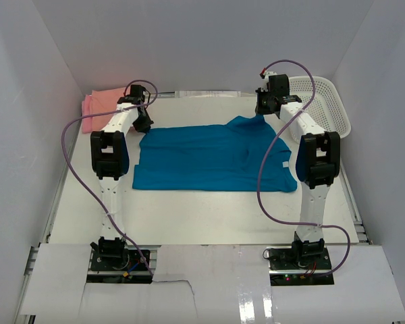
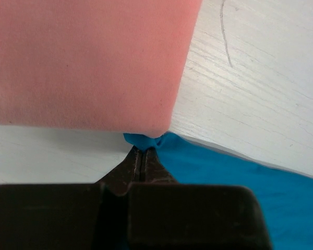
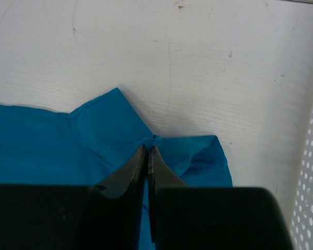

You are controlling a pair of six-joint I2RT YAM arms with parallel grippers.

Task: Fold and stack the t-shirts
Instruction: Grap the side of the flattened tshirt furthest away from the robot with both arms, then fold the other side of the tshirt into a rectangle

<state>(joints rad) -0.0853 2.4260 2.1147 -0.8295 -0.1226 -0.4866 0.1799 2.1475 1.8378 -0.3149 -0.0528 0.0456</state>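
A teal-blue t-shirt lies spread across the middle of the table. My left gripper is shut on its far left corner, right beside the folded salmon-orange t-shirt. At the far right edge of the teal cloth, my right gripper is shut on a pinch of it, and the fabric puckers at the fingertips. The folded salmon-orange tee sits at the back left with a pink one under it.
A white mesh basket stands at the back right, its wall close to the right gripper. White walls enclose the table on three sides. Bare table shows in front of the teal shirt.
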